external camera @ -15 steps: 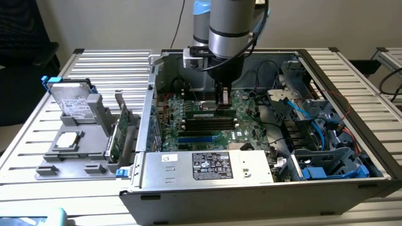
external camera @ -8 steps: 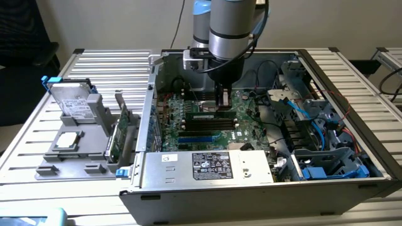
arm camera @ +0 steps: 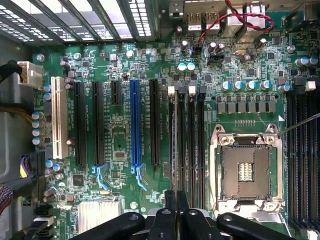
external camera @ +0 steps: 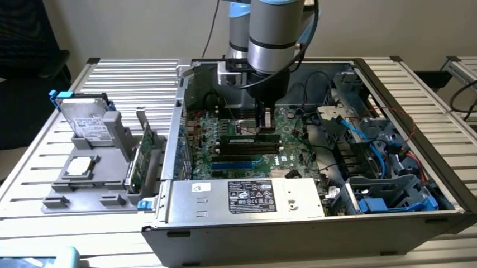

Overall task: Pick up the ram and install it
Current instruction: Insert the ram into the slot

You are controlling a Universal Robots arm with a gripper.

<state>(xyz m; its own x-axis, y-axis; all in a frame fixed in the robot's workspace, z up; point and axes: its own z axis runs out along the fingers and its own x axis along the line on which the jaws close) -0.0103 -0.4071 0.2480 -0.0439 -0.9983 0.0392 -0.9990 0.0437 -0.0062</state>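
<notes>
Over at the exterior view's left, a gray holder [external camera: 89, 184] sat on the slatted table [external camera: 127, 78] with a hard drive [external camera: 88, 124] propped in it, and just beside that a tall green expansion card [external camera: 138, 153] stood on edge. Next came the open computer case [external camera: 298, 234], its motherboard [external camera: 205, 162] lying flat inside. Near the middle of the board the ram [external camera: 249, 138] stood on its long edge at the nearer bank of memory slots. Its long axis ran across the exterior view from left to right, in line with the slots. I couldn't tell whether it was pressed fully home. The arm came straight down over it, and the gripper [external camera: 262, 129] [arm camera: 176, 192] was pinched narrow on the ram's upper edge, a little toward the right end of the stick. In the wrist view the black fingers [arm camera: 170, 202] sat close together above the slot rows, between a blue slot [arm camera: 134, 122] and the processor socket [arm camera: 245, 170]. Farther right, blue cables [external camera: 358, 131] looped past the drive bays.
</notes>
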